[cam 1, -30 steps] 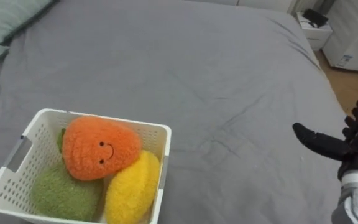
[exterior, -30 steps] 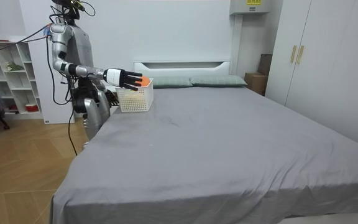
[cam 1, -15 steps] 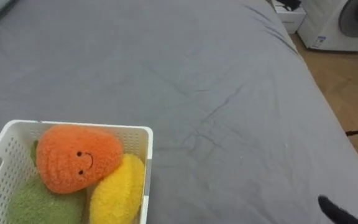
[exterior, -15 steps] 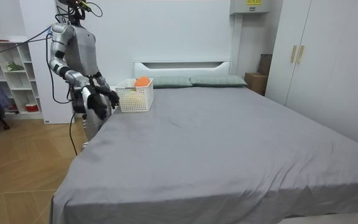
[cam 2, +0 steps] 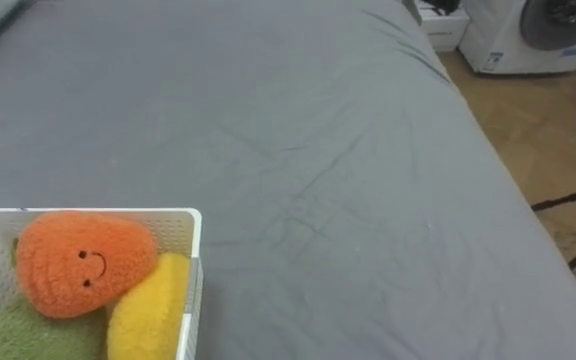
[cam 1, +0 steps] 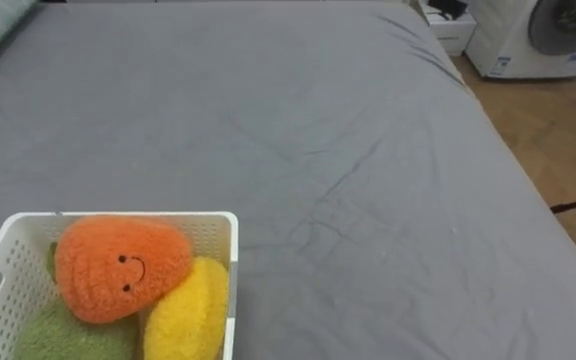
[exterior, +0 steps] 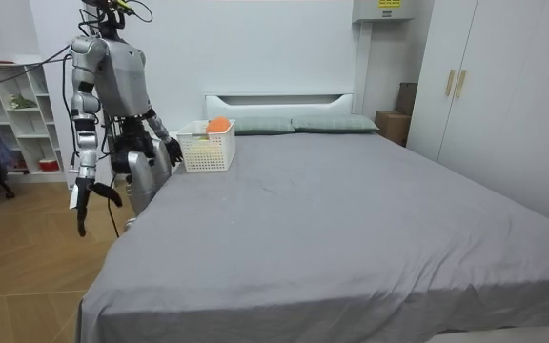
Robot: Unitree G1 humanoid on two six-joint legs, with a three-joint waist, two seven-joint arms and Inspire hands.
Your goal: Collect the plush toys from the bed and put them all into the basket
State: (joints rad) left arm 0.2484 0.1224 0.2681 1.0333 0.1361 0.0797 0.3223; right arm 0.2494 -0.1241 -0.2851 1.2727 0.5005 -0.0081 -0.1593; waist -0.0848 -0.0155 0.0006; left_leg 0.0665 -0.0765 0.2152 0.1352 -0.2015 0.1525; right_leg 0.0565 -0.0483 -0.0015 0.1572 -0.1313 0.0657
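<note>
Toys all gathered, by the look of it: the wide grey bed (exterior: pixel 351 219) stretches bare from its pillows (exterior: pixel 332 123) to the near corner, its sheet only lightly creased. The humanoid stands upright beside the mattress at the room view's left, in front of white shelves (exterior: pixel 12 105), arms down as if the collecting is over. A white lattice basket (cam 1: pixel 208 232) sits on the bed's edge just beside the robot, at the lower left of the head camera's frame, presumably parked there to stay within arm's reach. Packed inside are an orange plush (cam 1: pixel 118 268) with a stitched smile lying on top, a yellow plush (cam 1: pixel 188 315) wedged against the basket's right wall and a green plush (cam 1: pixel 53 338) underneath. The right hand (exterior: pixel 84 208) hangs at the robot's side at the room view's left, fingers loose and straight, holding nothing. The left hand (exterior: pixel 172 151) rests low near the basket; it is open.
</note>
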